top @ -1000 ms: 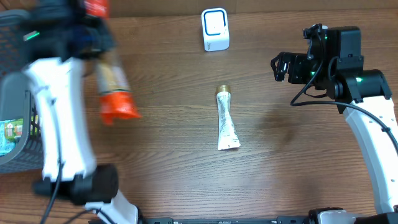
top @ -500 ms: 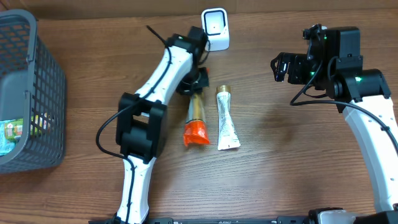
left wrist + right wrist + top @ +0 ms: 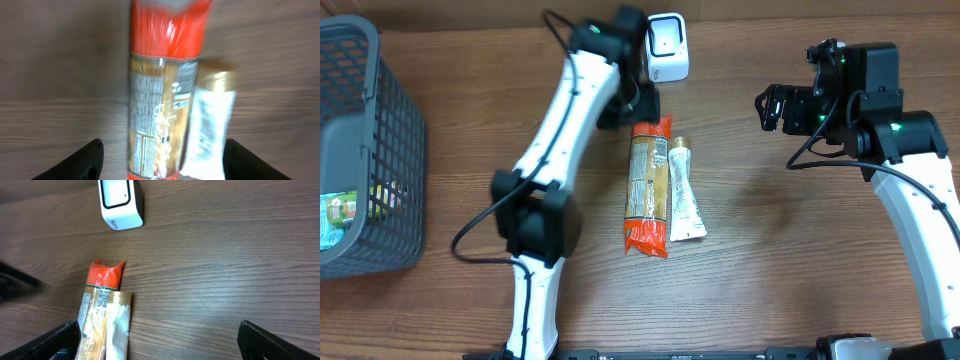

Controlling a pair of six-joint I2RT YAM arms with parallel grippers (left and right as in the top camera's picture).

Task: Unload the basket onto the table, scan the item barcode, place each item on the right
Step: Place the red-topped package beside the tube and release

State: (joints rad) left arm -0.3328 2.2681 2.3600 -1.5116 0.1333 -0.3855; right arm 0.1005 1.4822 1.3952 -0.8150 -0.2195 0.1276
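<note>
Nearest our side of the table (image 3: pixel 770 260), the orange-ended packet (image 3: pixel 647 185) lies flat and lengthwise on the wood, one orange end toward us and the other pointing away toward the scanner (image 3: pixel 666 47). Touching its right edge and running parallel to it we see a white tube (image 3: pixel 684 205), its gold cap at the far end. We see the left gripper (image 3: pixel 162 157) above the packet's far end with its fingers (image 3: pixel 87 160) spread wide on either side and not touching it, so the claw is open and holds nothing. The left wrist view shows a printed panel facing up, too blurred for us to pick out a barcode. The right gripper (image 3: pixel 157 340) hangs well off to the right, its jaws wide apart with only bare wood between them. Beyond the packet stands the small white scanner, near the table's far edge. At the left edge sits a grey mesh basket (image 3: pixel 405 130) with a few items inside.
</note>
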